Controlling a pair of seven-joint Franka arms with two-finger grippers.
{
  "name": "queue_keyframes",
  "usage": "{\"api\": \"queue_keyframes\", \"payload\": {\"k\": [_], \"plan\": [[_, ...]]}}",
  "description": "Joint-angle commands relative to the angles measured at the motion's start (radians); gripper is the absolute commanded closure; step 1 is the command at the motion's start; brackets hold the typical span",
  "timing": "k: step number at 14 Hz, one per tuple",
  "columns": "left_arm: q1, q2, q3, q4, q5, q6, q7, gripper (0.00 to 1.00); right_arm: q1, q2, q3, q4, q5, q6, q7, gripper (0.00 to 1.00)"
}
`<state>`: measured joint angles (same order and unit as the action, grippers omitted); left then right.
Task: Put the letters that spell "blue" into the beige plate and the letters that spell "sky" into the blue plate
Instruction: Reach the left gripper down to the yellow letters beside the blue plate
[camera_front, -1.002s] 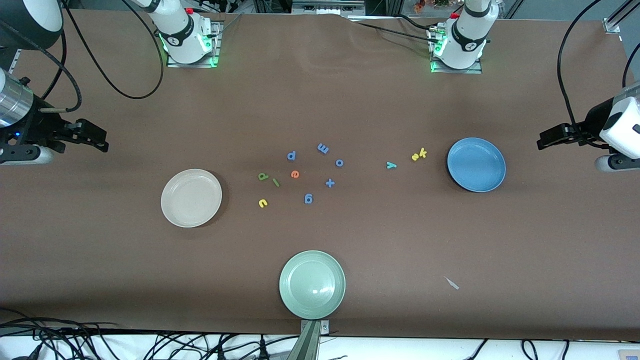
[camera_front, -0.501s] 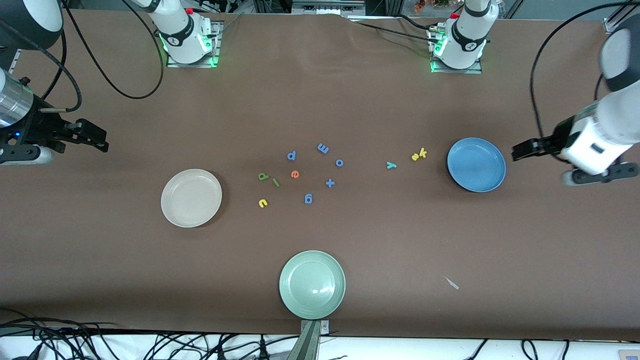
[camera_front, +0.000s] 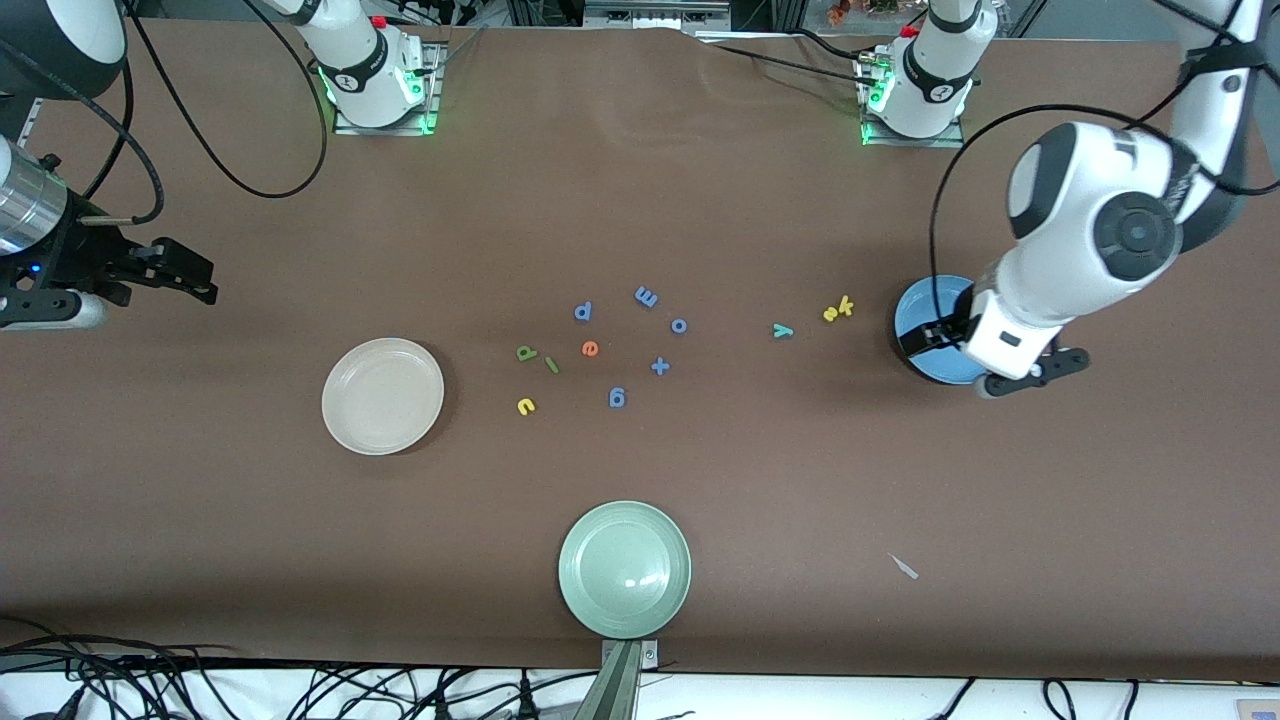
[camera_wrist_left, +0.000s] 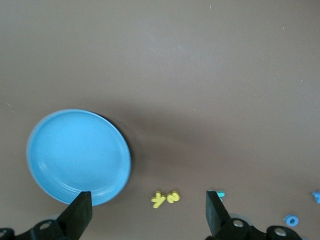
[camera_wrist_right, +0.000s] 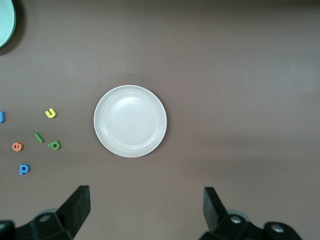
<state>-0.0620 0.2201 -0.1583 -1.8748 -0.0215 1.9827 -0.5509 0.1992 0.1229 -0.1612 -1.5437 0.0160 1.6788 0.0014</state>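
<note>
The beige plate (camera_front: 383, 396) (camera_wrist_right: 130, 121) lies toward the right arm's end. Beside it sit the dark green b (camera_front: 526, 353) (camera_wrist_right: 54, 145), green l (camera_front: 551, 365) (camera_wrist_right: 39, 137), yellow u (camera_front: 526, 406) (camera_wrist_right: 50, 113) and orange e (camera_front: 590, 348) (camera_wrist_right: 17, 146). Yellow s (camera_front: 831, 314) (camera_wrist_left: 173, 196) and k (camera_front: 845, 306) (camera_wrist_left: 158, 199) touch each other, with teal y (camera_front: 782, 330) (camera_wrist_left: 220, 194) close by, all beside the blue plate (camera_front: 930, 298) (camera_wrist_left: 77, 155). My left gripper (camera_front: 922, 340) (camera_wrist_left: 147, 207) hangs open and empty over the blue plate's rim. My right gripper (camera_front: 200, 282) (camera_wrist_right: 145, 200) waits open at its table end.
Blue letters p (camera_front: 583, 311), m (camera_front: 646, 297), o (camera_front: 679, 325), g (camera_front: 617, 398) and a plus sign (camera_front: 660, 366) lie among the task letters. A pale green plate (camera_front: 624, 569) sits near the front edge. A small pale scrap (camera_front: 904, 567) lies on the cloth.
My left arm has swung in from its table end, and its gripper now hangs over the blue plate. The right arm and all letters have stayed put.
</note>
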Motion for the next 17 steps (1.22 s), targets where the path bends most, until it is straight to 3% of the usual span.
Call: {"api": "queue_keyframes", "payload": {"k": [1,4,6,11,15,17], "plan": [[0.002,-0.001,-0.032,-0.079,-0.006,0.072,-0.038,0.00,0.000,-0.011,0.003,-0.010,0.002,0.009,-0.003,0.00],[0.004,-0.004,-0.079,-0.278,-0.003,0.316,-0.037,0.07,0.000,-0.009,0.002,-0.010,0.002,0.007,0.003,0.00],[0.002,0.007,-0.083,-0.361,0.044,0.427,-0.024,0.11,0.000,-0.009,0.002,-0.010,0.004,0.003,0.002,0.00],[0.002,0.041,-0.106,-0.409,0.182,0.453,-0.021,0.20,0.000,-0.011,0.003,-0.010,0.004,-0.001,0.006,0.00],[0.005,0.071,-0.152,-0.449,0.210,0.524,-0.003,0.25,-0.001,-0.011,0.002,-0.010,0.002,-0.001,0.008,0.00],[0.023,0.082,-0.153,-0.455,0.210,0.524,0.102,0.27,0.000,-0.011,0.002,-0.009,0.001,-0.002,0.009,0.00]]}}
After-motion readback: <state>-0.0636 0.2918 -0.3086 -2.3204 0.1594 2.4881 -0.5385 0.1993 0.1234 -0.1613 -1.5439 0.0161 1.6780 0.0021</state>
